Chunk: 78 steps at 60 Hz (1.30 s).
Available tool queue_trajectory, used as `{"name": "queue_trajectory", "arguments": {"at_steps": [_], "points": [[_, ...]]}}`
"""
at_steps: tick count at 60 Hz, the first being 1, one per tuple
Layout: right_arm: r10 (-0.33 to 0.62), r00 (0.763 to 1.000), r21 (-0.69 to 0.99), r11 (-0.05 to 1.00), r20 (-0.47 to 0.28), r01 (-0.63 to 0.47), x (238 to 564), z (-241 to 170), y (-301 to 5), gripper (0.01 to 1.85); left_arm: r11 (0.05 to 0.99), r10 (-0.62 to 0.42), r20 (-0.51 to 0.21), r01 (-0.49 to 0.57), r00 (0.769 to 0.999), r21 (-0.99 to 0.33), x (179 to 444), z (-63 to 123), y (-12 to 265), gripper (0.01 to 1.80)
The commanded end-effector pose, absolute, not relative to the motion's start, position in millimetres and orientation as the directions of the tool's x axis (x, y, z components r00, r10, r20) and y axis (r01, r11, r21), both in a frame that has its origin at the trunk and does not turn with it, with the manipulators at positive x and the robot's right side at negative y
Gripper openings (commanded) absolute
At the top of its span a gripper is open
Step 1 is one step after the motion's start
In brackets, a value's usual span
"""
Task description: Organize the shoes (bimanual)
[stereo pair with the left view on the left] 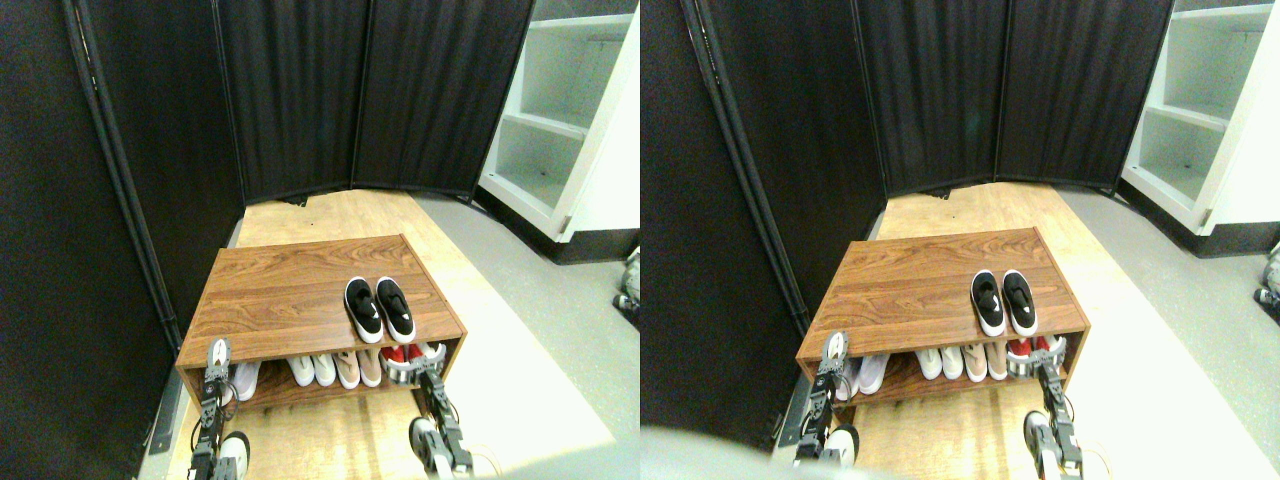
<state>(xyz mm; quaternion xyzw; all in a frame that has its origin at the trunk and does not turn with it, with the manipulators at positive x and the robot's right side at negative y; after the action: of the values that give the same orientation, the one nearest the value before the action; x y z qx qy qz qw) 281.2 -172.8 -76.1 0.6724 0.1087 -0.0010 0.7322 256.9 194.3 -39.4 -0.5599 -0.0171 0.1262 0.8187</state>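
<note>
The pair of black slip-on sneakers (379, 310) sits side by side on top of the wooden shoe rack (290, 290), towards its right near corner, toes pointing to the near edge; the two look touching or just apart and already fairly parallel. Your left gripper (217, 352) is raised at the rack's near left corner, well apart from the pair. Your right gripper (432, 372) is low at the near right, in front of the lower shelf by the red shoes (408, 353). For either pincer, you cannot tell from this view whether it is released or clenched.

If the pair needs more tidying, bring both arms up over the top board from the near side, one to each sneaker, and nudge lightly so neither slides off the near edge. Keep the right arm clear of the red shoes and the white and beige shoes (335, 368) below.

Each sneaker carries a white side mark, but it is too small to read; no writing is legible.
</note>
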Motion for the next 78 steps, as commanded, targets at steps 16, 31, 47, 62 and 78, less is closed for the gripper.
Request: {"name": "queue_trajectory", "arguments": {"at_steps": [16,31,47,62,78], "points": [[-0.036,0.999,0.957,0.288,-0.009,0.019,254,-24,-193,0.10,0.353,0.206,-0.045,-0.117,0.978,-0.928,256,-30.1,195,0.01],[-0.092,0.993,0.889,0.458,0.073,-0.023,264,5,-222,0.01,0.342,0.215,-0.043,-0.117,0.976,-0.932,256,-28.1,197,0.01],[-0.110,0.993,0.907,0.420,0.044,0.007,310,1,-243,0.01,0.354,0.211,-0.039,-0.113,0.977,-0.928,256,-30.4,199,0.01],[-0.172,0.984,0.936,0.335,-0.054,0.110,345,-28,-251,0.01,0.363,0.202,-0.034,-0.107,0.979,-0.925,257,-31.9,202,0.01],[-0.180,0.973,0.936,0.294,-0.144,0.193,353,-55,-238,0.01,0.360,0.243,-0.043,-0.131,0.969,-0.923,257,-33.2,203,0.01]]}}
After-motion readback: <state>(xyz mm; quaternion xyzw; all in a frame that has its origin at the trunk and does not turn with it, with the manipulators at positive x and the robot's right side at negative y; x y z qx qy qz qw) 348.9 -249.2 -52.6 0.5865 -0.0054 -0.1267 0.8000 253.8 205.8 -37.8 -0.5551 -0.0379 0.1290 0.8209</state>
